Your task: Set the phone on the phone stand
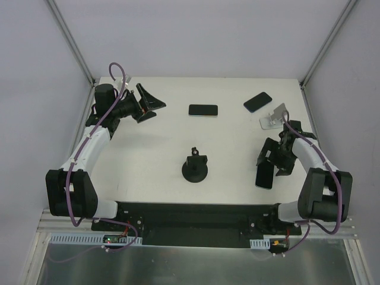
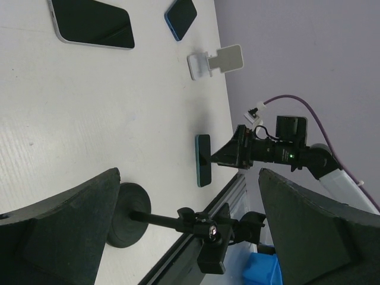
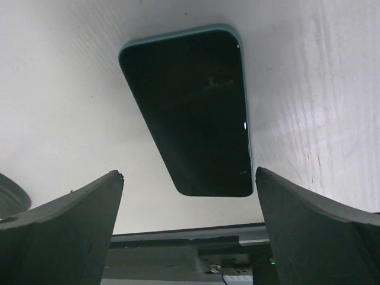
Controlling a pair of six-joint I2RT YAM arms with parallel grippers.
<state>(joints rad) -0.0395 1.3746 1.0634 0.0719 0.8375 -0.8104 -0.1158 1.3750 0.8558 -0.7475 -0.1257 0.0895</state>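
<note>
The phone stand (image 1: 195, 168) stands upright at lower centre of the tabletop (image 1: 148, 148), apart from every phone. At upper left, the left tool (image 1: 155, 110) is spread and empty. A dark phone (image 1: 203, 110) lies at upper centre, with a blue phone (image 1: 257, 101) and a white holder (image 1: 273, 116) at upper right. At lower right, the right tool (image 3: 190, 173), fingers apart, hangs over a flat teal-edged phone (image 3: 190, 113).

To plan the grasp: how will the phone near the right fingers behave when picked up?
Probably stiff: the phone looks like a flat rigid slab. Its glossy screen may slip. It lies flat on the table, so its thin edges could be hard to catch.
</note>
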